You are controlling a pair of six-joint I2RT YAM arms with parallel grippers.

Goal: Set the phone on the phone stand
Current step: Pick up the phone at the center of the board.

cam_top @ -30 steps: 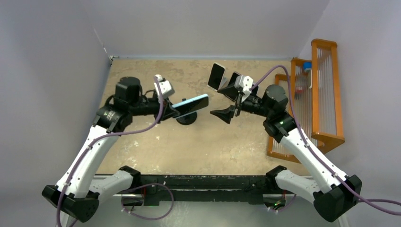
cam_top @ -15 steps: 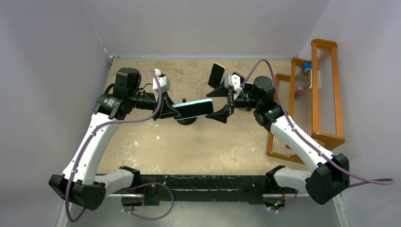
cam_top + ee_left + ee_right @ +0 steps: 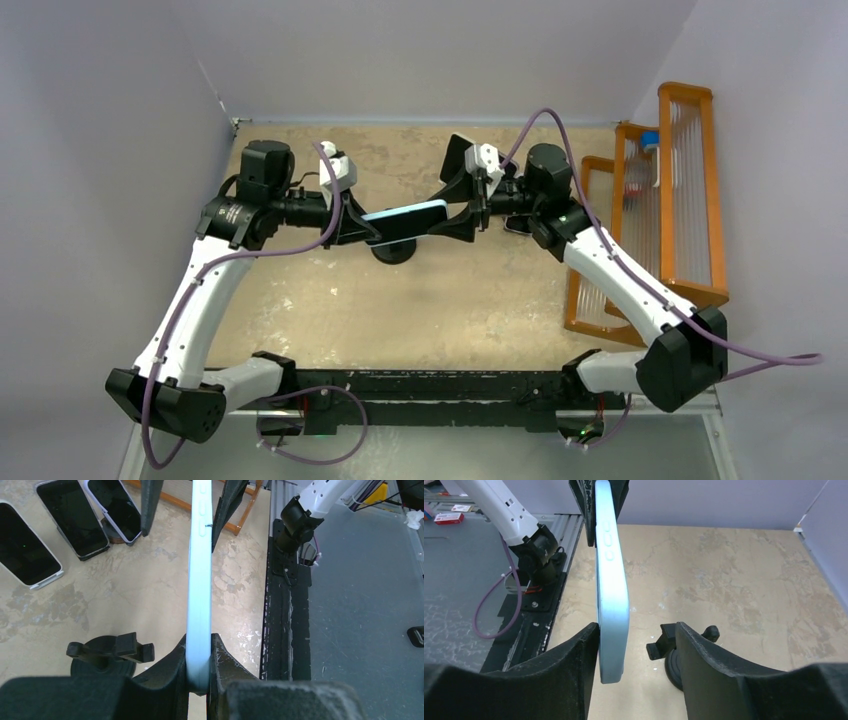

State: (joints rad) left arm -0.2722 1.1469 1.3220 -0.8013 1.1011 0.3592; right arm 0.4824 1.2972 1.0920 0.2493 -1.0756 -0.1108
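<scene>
The left end effector [image 3: 362,228] is clamped tight on one end of the light-blue phone [image 3: 405,217], holding it level in the air above the bench [image 3: 400,320]. From overhead, the right end effector [image 3: 462,208] meets it from the other side, its two fingers straddling the phone's free end. The black phone stand [image 3: 395,253] sits on the bench directly under the phone. A dark phone [image 3: 458,157] is propped up further back, and an orange rack [image 3: 686,92] stands along the right wall.

From the left wrist, the light-blue phone [image 3: 199,580] shows edge-on, running straight away from the left end effector [image 3: 198,647], whose fingers press on both of its faces. At the far end the right end effector [image 3: 181,536] has one dark finger on either side of the phone, with bench showing between them and it. The phone stand [image 3: 107,652] is down to the left, apart from the phone. Three dark phones [image 3: 72,517] rest on the bench [image 3: 140,590] beyond.

From the right wrist, the right end effector [image 3: 636,627] is partly open. One of its fingers [image 3: 559,675] sits close against the light-blue phone [image 3: 611,580]; I cannot tell if it touches. The other finger stands clear, and the phone stand [image 3: 664,645] shows through that gap. It has no grip on the phone. The left end effector [image 3: 603,495] holds the far end.
</scene>
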